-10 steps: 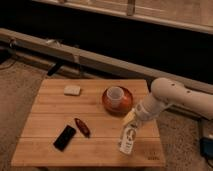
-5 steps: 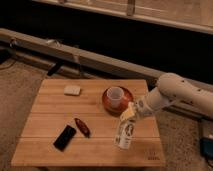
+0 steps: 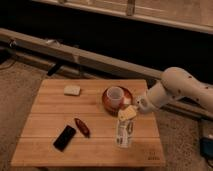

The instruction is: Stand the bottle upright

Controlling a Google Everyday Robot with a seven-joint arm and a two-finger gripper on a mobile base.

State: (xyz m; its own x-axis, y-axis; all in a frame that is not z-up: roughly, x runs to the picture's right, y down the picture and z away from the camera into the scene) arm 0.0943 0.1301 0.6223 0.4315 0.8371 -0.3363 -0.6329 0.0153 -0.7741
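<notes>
One light wooden slatted table (image 3: 45, 150) carries everything in view but the bottle, and on or above it are six separate things, one of each kind. Nearest the front edge, toward the left, one black flat rectangular phone (image 3: 64, 138) rests face up, and just beside it on its far right side lies one small dark red elongated object (image 3: 82, 127), set at a slant and apart from the phone by a narrow gap. To the right of these, near the front right part of the table, is the one small white flat-sided plastic bottle (image 3: 124, 133) with a dark-printed label; it is close to upright, its base off the wood and its top end leaning slightly toward the arm. One gripper (image 3: 129, 113), at the end of a single pale rounded robot arm (image 3: 180, 90) that reaches in from the right, is closed around the top end of the bottle. Just behind the bottle sits one round reddish-brown saucer (image 3: 107, 101), with one white cup (image 3: 115, 95) standing in it, mouth up. Farthest back, toward the left rear of the table, lies one small pale rectangular block (image 3: 72, 90), well apart from the rest.
</notes>
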